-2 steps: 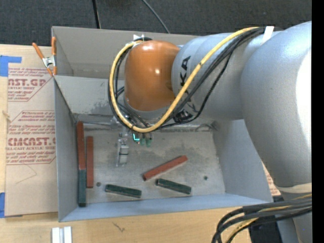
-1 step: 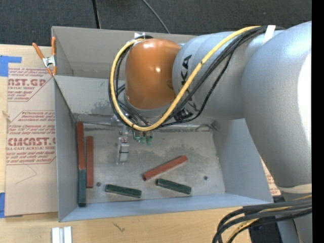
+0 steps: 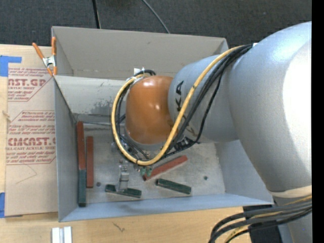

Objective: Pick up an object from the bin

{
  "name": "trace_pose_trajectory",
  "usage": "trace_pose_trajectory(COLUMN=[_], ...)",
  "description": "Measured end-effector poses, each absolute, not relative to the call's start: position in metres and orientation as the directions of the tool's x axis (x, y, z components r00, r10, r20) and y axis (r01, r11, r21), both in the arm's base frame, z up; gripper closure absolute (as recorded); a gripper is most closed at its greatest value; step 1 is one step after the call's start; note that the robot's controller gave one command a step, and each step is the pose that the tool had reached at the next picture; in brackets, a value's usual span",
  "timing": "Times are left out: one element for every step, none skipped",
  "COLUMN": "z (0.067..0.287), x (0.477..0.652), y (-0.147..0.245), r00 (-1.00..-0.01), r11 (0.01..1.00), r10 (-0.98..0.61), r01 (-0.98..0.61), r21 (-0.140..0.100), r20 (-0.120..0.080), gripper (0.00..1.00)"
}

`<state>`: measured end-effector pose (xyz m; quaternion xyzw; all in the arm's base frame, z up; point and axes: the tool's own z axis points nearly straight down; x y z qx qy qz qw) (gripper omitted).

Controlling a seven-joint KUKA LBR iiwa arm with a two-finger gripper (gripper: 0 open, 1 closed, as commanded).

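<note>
Nearest the camera, close by the near wall of the grey bin (image 3: 65, 135), a short dark green bar (image 3: 126, 191) lies flat on the floor, left of the middle. To its right, apart from it, lies a second dark green bar (image 3: 173, 186), slightly tilted. In the near left corner a dark green piece (image 3: 81, 189) runs along the left wall.

The gripper (image 3: 123, 178) stands right at the short dark green bar, its tip at the bar's upper edge – whether it touches the bar cannot be told, nor whether the tool is spread or pressed together, since its body and the wrist above hide most of it. Nothing can be seen held in it.

A little farther in, a slanted red bar (image 3: 168, 165) lies to the gripper's right, its lower left end just beside the tool. Along the left wall lie a long red bar (image 3: 80, 143) and, just beside it, a shorter red bar (image 3: 89, 158).

Farther still, the orange cover (image 3: 147, 110) of the wrist hangs over the middle of the bin, looped by yellow and black cables (image 3: 116, 120) – behind it the grey arm (image 3: 263, 110) comes in from the right.
</note>
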<state>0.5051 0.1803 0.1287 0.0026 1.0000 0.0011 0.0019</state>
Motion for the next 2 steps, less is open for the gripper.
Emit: trace_pose_trajectory(z=[0.110,0.098], x=[0.490,0.487], y=[0.140,0.138], r00=[-0.996,-0.993], r11=[0.996,0.993], r10=[-0.094,-0.115], r01=[-0.094,-0.115], r21=[0.001,-0.001], r20=[0.004,0.001], gripper=[0.00,0.00])
